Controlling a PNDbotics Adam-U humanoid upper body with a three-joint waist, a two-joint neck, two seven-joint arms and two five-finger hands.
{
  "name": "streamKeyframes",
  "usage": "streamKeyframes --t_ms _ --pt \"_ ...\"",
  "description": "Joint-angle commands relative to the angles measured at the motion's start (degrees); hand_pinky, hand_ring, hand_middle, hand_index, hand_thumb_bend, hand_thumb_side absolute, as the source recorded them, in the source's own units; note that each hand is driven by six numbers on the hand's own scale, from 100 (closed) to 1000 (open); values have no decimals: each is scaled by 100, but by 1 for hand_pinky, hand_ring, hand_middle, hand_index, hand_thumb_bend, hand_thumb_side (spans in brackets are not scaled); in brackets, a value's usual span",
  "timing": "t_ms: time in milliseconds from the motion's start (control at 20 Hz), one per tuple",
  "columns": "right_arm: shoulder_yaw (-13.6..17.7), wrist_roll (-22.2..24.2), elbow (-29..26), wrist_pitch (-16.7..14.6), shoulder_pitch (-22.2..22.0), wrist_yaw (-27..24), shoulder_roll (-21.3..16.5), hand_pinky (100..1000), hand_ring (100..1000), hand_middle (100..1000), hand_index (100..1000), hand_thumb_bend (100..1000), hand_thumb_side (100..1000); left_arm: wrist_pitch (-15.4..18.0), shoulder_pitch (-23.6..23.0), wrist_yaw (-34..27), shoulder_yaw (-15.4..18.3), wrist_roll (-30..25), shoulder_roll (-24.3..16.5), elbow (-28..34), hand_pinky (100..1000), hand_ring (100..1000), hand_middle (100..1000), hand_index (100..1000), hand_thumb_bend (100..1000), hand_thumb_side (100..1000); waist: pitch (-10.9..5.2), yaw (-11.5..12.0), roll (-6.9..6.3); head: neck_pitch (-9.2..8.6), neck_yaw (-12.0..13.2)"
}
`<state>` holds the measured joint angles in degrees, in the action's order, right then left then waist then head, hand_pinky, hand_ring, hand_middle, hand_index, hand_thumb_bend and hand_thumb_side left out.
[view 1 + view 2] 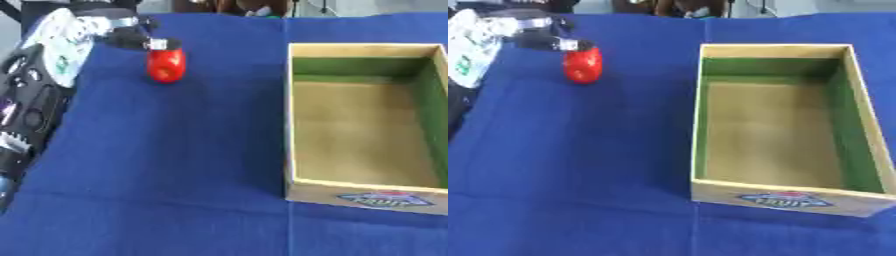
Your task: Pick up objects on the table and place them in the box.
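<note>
A red rounded object [165, 66] rests upright at the far left of the blue tablecloth [175, 165]. My left hand [122, 34] reaches in from the upper left, and its fingertips [156, 44] touch the object's top end. The hand's palm side is hidden, so the contact shows only at the top. An open wooden box [697, 125] with green inner walls and a printed label on its front stands on the right, with nothing visible inside. My right hand shows in neither view.
My left arm [31, 100], black with white covers, lies along the table's left edge. A wide strip of blue cloth separates the red object from the box's left wall. Dark shapes sit beyond the far edge.
</note>
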<state>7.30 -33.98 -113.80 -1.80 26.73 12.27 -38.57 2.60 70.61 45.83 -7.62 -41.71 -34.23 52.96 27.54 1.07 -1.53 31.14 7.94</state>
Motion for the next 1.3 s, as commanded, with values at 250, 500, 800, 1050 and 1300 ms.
streamKeyframes --t_ms 250,500,800,1050,1300 --pt "76 1 -79 44 19 -23 -150 761 748 788 805 100 949 49 31 272 10 -615 -275 420 754 910 964 1000 688 801 -205 -10 25 -42 23" --pt "79 3 -79 51 13 -27 -141 762 748 787 804 100 949 146 -12 289 -8 -816 -299 652 739 897 959 1000 654 743 -202 -14 36 -42 18" --pt "76 21 -79 64 10 -43 -111 762 746 784 799 100 949 316 -40 509 -43 -497 -284 775 726 892 974 1000 631 711 -166 -41 45 -61 33" --pt "61 54 -79 57 25 -55 -102 762 746 782 782 100 950 354 -37 906 -37 -87 -225 751 710 885 971 1000 630 697 -131 -66 43 -91 59" --pt "52 70 -79 43 39 -66 -102 764 747 781 779 100 952 425 -47 1229 -41 314 -165 510 612 811 899 1000 562 655 -102 -81 45 -110 68"
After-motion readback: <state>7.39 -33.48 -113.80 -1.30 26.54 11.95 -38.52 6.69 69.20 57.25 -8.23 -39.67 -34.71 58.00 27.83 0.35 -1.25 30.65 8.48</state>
